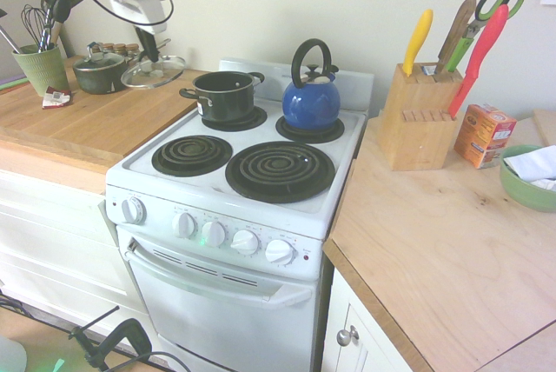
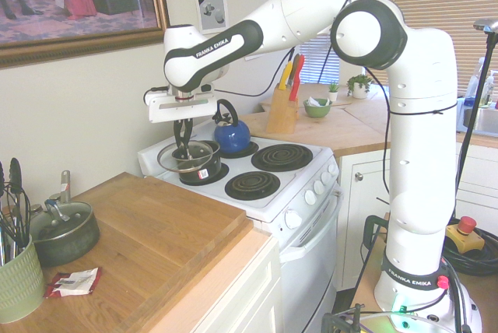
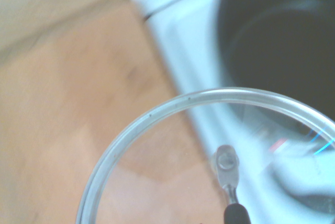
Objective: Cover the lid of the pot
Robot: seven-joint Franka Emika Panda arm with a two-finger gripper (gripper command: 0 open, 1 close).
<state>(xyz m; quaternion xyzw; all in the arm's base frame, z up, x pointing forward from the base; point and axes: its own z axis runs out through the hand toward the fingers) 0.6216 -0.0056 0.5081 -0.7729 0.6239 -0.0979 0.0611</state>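
Glass lid held in the air by its knob, the gripper jaws closed on it, above the wooden tabletop edge just beside the stove. Black pot stands uncovered on the rear burner, next to the blue kettle.

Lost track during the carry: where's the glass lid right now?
The lid hangs in the gripper, above the wooden counter's edge, just beside the pot and not yet over it.
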